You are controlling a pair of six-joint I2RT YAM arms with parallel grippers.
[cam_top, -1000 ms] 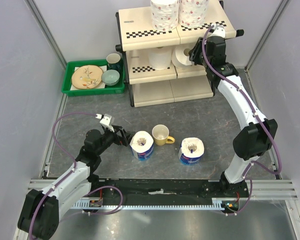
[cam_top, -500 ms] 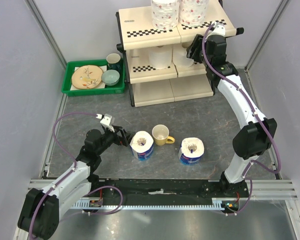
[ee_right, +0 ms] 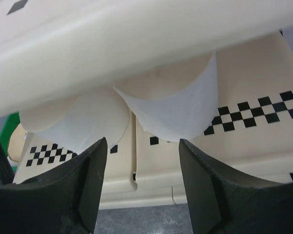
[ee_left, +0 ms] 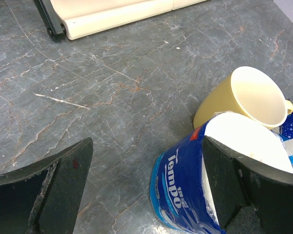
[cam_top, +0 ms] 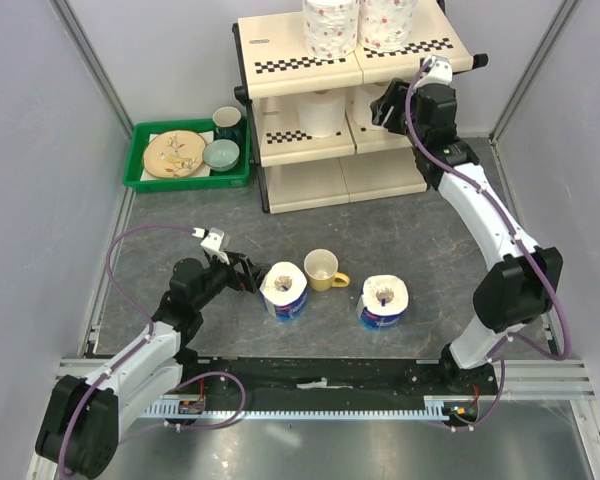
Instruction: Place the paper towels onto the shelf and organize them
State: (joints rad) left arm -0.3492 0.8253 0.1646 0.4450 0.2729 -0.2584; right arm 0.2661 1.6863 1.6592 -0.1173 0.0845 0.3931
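The shelf (cam_top: 300,66) stands at the back with two floral paper towels (cam_top: 330,26) on its top tier. Two plain rolls stand on the middle tier (cam_top: 322,112), and both show in the right wrist view (ee_right: 176,109). My right gripper (cam_top: 384,106) hangs just in front of the right-hand plain roll, open (ee_right: 142,144), with nothing between its fingers. Two blue-wrapped rolls stand on the table (cam_top: 285,291) (cam_top: 383,303). My left gripper (cam_top: 242,279) is open (ee_left: 146,146); the nearer blue roll (ee_left: 195,187) sits against its right finger (ee_left: 244,185).
A yellow mug (cam_top: 322,268) stands between the two blue rolls, also shown in the left wrist view (ee_left: 251,100). A green tray (cam_top: 188,155) with a plate, a bowl and a dark cup sits left of the shelf. The shelf's bottom tier (cam_top: 340,180) holds nothing.
My right gripper has opened and let go of the right plain roll on the middle tier. The left arm has not moved.
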